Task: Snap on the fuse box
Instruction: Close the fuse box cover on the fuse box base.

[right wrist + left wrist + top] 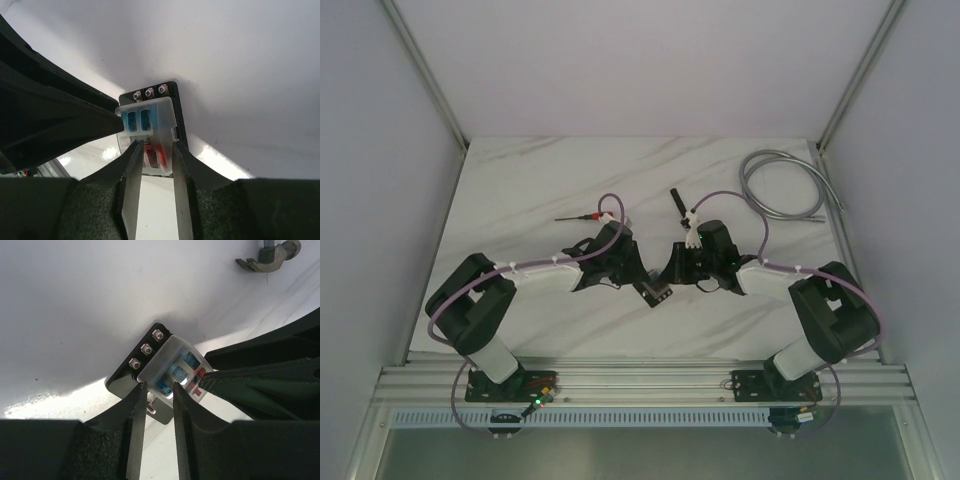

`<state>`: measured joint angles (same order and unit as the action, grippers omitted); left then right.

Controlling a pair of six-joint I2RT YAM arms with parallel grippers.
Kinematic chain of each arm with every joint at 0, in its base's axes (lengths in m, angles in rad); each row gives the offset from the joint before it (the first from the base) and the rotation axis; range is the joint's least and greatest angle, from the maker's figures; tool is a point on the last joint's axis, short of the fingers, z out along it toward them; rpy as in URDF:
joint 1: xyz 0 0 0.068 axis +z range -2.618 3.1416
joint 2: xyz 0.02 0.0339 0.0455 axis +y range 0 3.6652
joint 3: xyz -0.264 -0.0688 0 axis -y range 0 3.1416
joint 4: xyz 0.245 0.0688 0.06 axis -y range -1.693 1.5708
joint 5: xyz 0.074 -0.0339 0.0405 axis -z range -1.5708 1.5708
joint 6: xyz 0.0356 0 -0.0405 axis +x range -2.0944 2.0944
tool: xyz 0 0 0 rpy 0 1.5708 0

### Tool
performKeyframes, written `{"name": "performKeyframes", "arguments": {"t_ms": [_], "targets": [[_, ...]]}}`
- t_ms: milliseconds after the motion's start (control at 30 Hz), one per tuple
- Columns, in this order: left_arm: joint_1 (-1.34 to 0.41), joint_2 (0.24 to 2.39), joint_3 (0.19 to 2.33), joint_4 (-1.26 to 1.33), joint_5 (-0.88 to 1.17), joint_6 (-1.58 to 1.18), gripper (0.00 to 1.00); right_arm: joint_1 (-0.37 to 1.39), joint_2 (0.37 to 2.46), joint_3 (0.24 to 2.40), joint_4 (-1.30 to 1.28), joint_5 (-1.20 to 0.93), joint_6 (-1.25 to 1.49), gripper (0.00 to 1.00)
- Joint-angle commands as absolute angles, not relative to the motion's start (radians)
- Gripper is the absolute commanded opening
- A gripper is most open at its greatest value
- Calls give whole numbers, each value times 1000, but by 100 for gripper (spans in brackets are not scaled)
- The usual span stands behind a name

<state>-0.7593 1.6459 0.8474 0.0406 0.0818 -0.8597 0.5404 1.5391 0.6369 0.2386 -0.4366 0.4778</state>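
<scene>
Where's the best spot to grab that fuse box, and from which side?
Probably the raised clear cover, pinched across its two straight sides, from above: the fuse box lies flat on the table, its cover standing proud of the black base.

Bright diffuse light, soft shadows, mild glare

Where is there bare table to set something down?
The far left corner, behind the red-handled probe, is bare, as is the near strip in front of the fuse box. The middle is crowded: left fingers and right fingers meet at that box, and a coiled grey cable fills the far right corner.
</scene>
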Motion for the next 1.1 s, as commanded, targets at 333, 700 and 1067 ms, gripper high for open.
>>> {"name": "performKeyframes", "arguments": {"t_ms": [333, 700, 1067], "targets": [[-811, 1768, 704, 18, 49, -937, 32, 665, 1603, 510, 103, -330, 581, 29], [-793, 1638, 877, -59, -26, -849, 40, 719, 1372, 548, 115, -193, 697, 35], [-789, 1530, 837, -119, -37, -834, 47, 721, 1220, 538, 12, -35, 673, 54]]}}
